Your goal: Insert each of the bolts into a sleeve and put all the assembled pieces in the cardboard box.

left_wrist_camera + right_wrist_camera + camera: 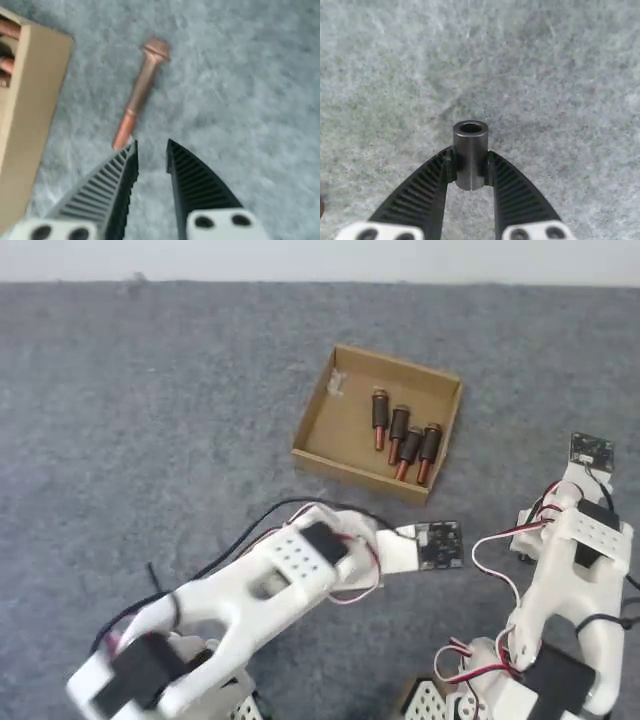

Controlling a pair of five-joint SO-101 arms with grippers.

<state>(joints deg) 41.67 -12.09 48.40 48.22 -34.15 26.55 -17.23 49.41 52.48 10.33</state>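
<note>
A copper bolt lies on the grey carpet just past the tips of my left gripper, which is open with nothing between its fingers. The bolt's threaded end points toward the left finger's tip. Beside it shows a wall of the cardboard box. My right gripper is shut on a dark sleeve, held upright above the carpet with its bore facing the camera. In the high view the cardboard box holds several assembled pieces, and the left arm ends just below the box's near wall.
The right arm stands at the table's right side, apart from the box. Grey carpet covers the whole table, with open room to the left of the box.
</note>
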